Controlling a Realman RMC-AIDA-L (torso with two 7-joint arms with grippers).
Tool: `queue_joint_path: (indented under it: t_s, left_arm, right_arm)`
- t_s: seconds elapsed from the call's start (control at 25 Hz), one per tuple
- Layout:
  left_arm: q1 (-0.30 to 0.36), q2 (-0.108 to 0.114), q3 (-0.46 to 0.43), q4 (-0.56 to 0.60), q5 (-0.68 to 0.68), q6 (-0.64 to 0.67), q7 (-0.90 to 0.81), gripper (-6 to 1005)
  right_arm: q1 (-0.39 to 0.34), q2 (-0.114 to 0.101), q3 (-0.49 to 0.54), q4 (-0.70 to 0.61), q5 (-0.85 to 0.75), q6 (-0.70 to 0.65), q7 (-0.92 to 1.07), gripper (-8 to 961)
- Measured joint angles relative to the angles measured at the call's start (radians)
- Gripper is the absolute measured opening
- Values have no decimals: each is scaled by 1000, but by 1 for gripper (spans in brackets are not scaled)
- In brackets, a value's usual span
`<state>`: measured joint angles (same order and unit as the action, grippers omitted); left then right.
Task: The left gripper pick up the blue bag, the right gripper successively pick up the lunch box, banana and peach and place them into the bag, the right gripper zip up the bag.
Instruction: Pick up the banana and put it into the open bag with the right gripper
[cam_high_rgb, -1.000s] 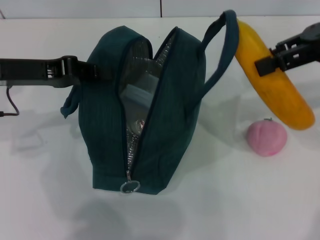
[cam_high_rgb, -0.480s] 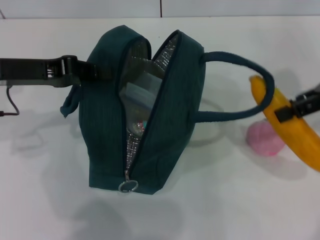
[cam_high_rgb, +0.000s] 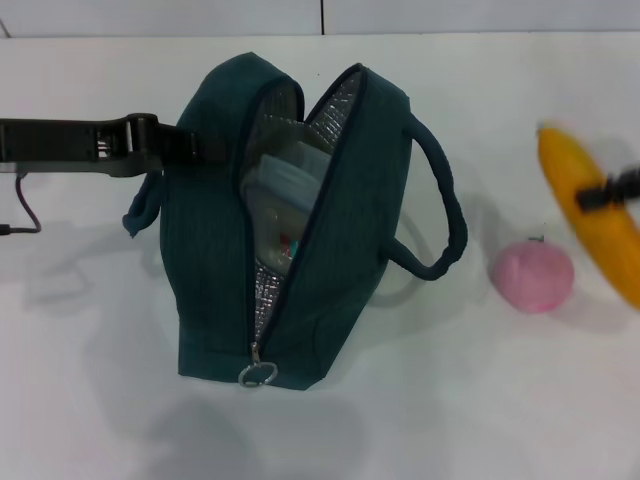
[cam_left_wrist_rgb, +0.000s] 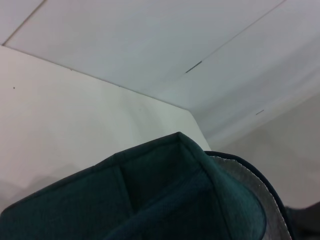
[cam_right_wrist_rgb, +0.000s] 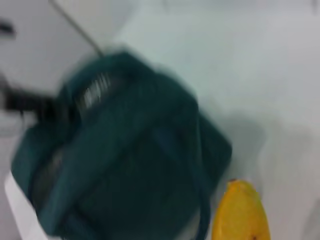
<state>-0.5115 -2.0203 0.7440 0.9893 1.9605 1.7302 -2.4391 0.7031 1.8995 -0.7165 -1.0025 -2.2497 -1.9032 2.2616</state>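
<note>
The blue bag (cam_high_rgb: 290, 230) stands upright mid-table with its zipper open and the silver lining showing. Inside it lies the lunch box (cam_high_rgb: 285, 185). My left gripper (cam_high_rgb: 160, 145) comes in from the left, shut on the bag's left handle; the left wrist view shows the table, white walls and, at the bottom, the bag's fabric (cam_left_wrist_rgb: 165, 200). At the far right, the banana (cam_high_rgb: 590, 215) hangs above the table, with my right gripper (cam_high_rgb: 612, 188) shut on it and blurred by motion. The peach (cam_high_rgb: 532, 277) rests on the table between bag and banana. The right wrist view shows the bag (cam_right_wrist_rgb: 125, 160) and the banana's tip (cam_right_wrist_rgb: 240, 215).
The bag's right handle (cam_high_rgb: 440, 215) droops beside the bag toward the peach. The metal ring pull (cam_high_rgb: 258, 373) hangs at the bag's near end. A dark cable (cam_high_rgb: 20, 210) lies at the left edge. White table surrounds the bag.
The right gripper carried the banana away to the right of the bag. The bag's right handle, earlier hooked over the banana, slipped off and dropped beside the bag. The left gripper stayed put.
</note>
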Motion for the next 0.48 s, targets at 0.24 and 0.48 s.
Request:
queue_joint_path:
  t_s: [0.24, 0.48]
  left_arm:
    - [1, -2, 0, -1, 0, 11, 0, 32]
    - [-4, -6, -1, -1, -7, 35, 0, 32]
  right_arm:
    - [-1, -9, 96, -32, 321, -34, -21, 445]
    - [18, 11, 44, -4, 646, -36, -78, 447]
